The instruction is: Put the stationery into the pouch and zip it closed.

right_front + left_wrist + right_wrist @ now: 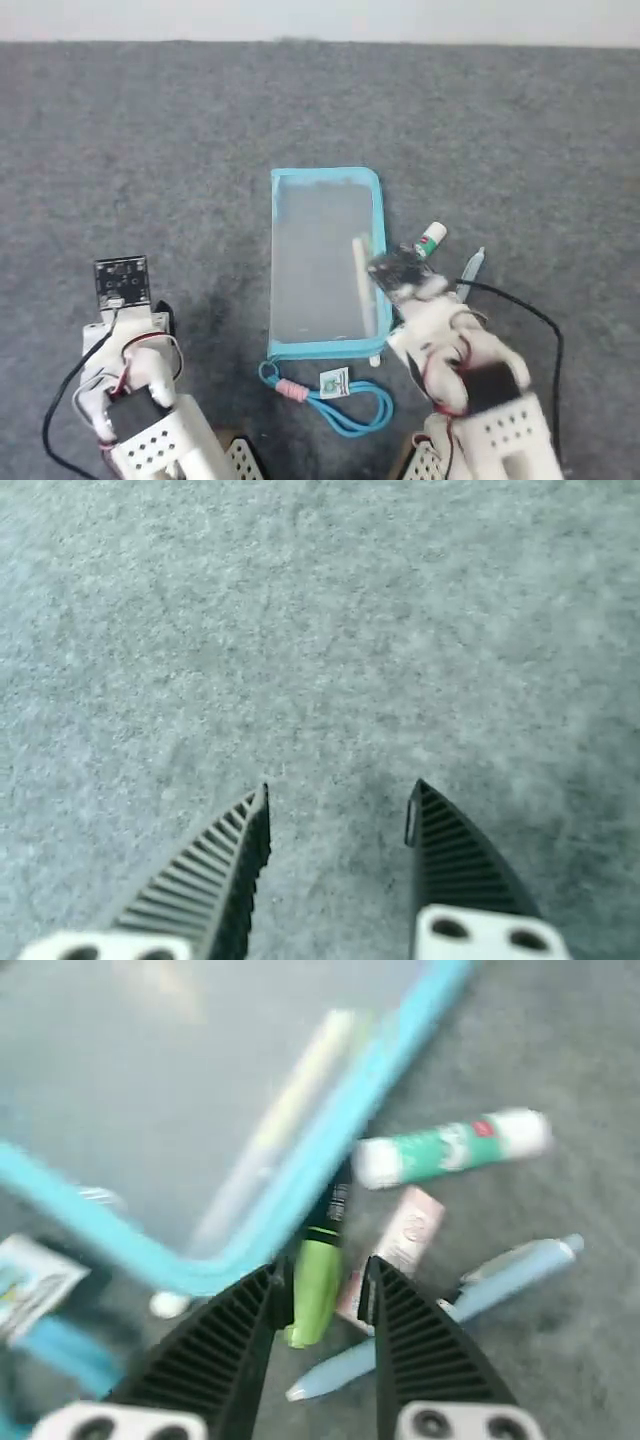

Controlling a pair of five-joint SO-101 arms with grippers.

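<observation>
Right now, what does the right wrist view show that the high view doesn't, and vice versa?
Right wrist view adds: a green marker between the right gripper's open jaws, a pink eraser beside it. High view adds: the left arm, standing left of the whole pouch. Shared: pouch, glue stick, blue pen.

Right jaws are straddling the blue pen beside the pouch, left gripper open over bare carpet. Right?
Not the pen. The right gripper straddles the green marker beside the pouch; the blue pen lies outside the jaws, as the right wrist view shows. The left gripper is open over bare carpet.
</observation>
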